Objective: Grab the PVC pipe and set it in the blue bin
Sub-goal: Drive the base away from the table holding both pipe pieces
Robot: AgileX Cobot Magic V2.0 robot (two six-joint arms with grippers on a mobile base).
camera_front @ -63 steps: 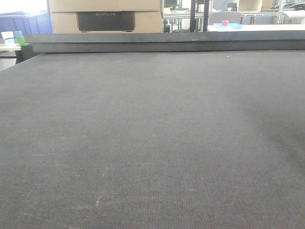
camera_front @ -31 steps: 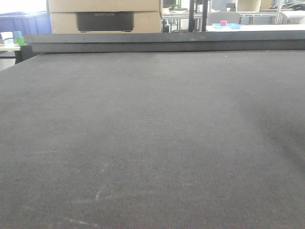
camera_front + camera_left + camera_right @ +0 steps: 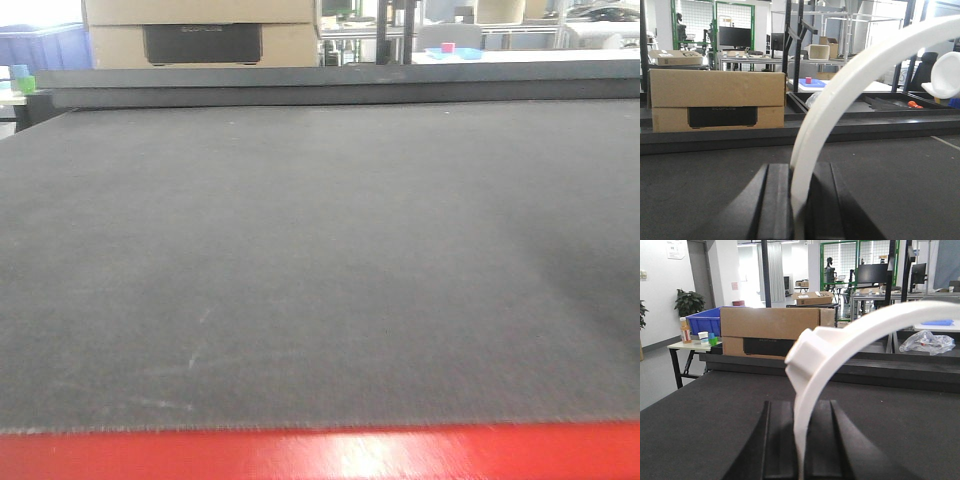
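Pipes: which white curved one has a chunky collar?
The right pipe, clamped in the right tool: an angular collar bulges from it. The left pipe, in the left tool, looks smooth.

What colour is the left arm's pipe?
White. The pipe shows best in the left wrist view.

Soft, even indoor light falls on the dark counter. A faint, broad shadow lies at its right side, and a pale glare spot shows on the red strip below. The top-left corner is blown out white. In both wrist views the near PVC pipe looks bright and slightly soft.
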